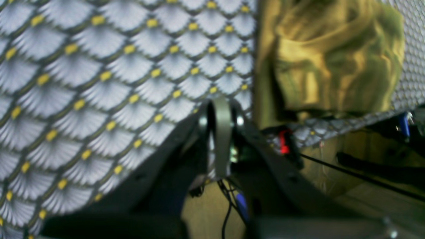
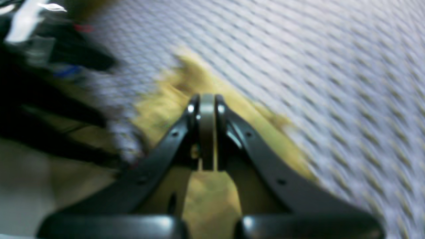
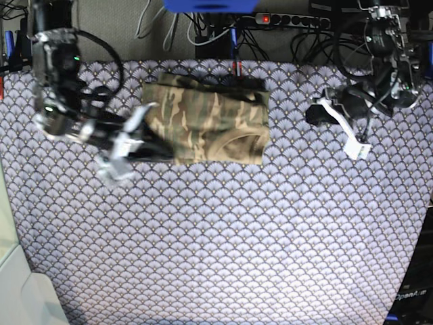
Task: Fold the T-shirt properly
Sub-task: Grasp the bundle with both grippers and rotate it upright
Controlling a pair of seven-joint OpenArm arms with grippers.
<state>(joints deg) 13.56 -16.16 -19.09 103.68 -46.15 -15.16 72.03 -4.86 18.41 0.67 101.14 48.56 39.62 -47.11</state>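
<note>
T-shirt (image 3: 206, 120) is seen folded into a compact rectangle near the desk's (image 3: 223, 257) far edge. Left gripper (image 3: 316, 112) and right gripper (image 3: 150, 143) are closed, empty; fold judged complete.

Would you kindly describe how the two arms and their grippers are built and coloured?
Both arms are black with exposed black cabling. The left gripper and right gripper have black angled fingers with grey pads. From overhead, white parts show on both.
</note>
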